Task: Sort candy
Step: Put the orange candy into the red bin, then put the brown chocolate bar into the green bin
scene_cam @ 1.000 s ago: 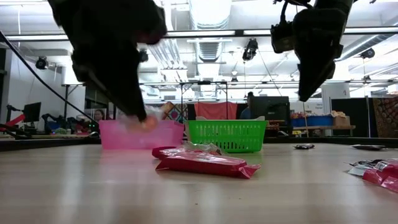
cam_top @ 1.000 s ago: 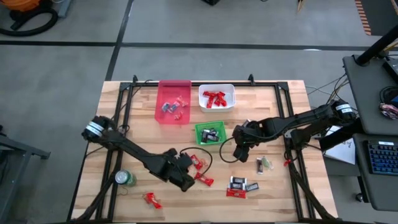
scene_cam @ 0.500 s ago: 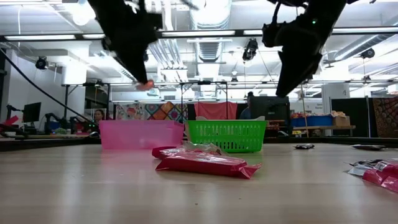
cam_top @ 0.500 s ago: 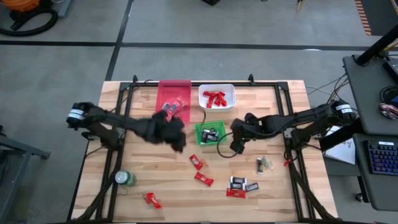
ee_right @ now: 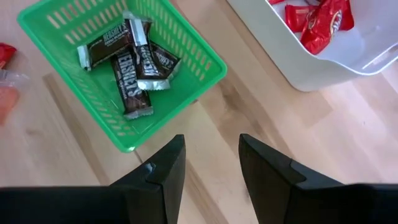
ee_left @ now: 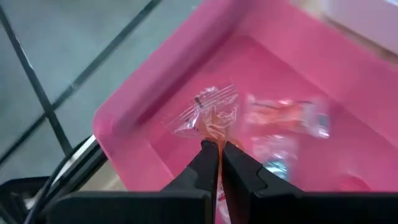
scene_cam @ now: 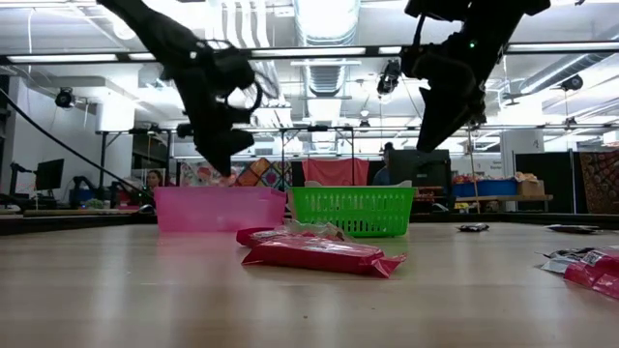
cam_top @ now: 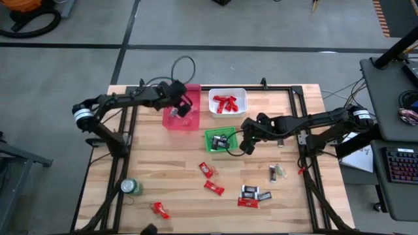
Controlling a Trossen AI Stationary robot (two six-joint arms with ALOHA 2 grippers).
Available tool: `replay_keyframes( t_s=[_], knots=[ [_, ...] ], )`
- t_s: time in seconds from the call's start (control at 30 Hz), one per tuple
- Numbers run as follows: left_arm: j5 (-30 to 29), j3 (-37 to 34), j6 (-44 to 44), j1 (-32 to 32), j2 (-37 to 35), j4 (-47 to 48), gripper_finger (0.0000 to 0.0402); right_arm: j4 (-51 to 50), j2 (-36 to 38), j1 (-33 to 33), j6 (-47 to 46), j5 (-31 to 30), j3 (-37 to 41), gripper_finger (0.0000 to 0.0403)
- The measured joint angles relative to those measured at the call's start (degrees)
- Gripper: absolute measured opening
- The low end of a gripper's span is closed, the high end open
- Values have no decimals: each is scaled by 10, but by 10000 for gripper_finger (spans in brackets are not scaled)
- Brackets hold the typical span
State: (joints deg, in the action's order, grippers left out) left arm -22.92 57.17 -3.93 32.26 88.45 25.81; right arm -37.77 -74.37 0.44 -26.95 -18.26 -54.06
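Candy sorting, item in hand: one small sweet in a clear crinkled wrapper with an orange-red centre (ee_left: 208,118), pinched by its wrapper tail in the left gripper (ee_left: 219,152), whose fingers are pressed together on it. The gripper hangs over the pink rectangular plastic bin (cam_top: 171,117) at the far side of the wooden slatted bench (cam_top: 163,189); similar clear-wrapped sweets already lie in that bin.

Right gripper (ee_right: 208,155): jaws apart, nothing between them, poised beside the green plastic mesh basket (ee_right: 56,18), which holds dark brown-and-silver chocolate bars (ee_right: 127,62). White rectangular plastic bin (cam_top: 243,96): shiny red wrapped sweets inside.

Unsorted stock on the bench: two red wrapped sweets (cam_top: 210,179) near the middle, a red one (cam_top: 159,209) at the near edge by the green round can (cam_top: 132,187), and a cluster of dark and red pieces (cam_top: 251,194) nearer the right side.

Handling note, judged: release only with the sweet well inside the pink bin's walls, not over the rim. The wrapper is light and may cling to a finger, so open fully, pause, then lift straight up before swinging away. Keep clear of the white bin alongside.
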Motion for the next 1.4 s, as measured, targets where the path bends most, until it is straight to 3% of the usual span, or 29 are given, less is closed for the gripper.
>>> replay_keyframes(
  t_s=[0.33,0.77,0.93,1.27,1.4],
  knots=[
    [26,1,2,66,43,-34,15,8,0,0,0,2,0,141],
    [25,1,-17,45,18,-3,134,7,0,0,-2,2,0,141],
    [25,1,-40,-22,-17,21,153,-8,0,-9,-18,2,0,141],
    [25,0,-58,-238,-67,-13,148,-38,0,-98,-96,2,48,141],
    [-16,0,-77,-316,-80,-30,148,-35,0,-134,-129,2,88,141]
  ],
)
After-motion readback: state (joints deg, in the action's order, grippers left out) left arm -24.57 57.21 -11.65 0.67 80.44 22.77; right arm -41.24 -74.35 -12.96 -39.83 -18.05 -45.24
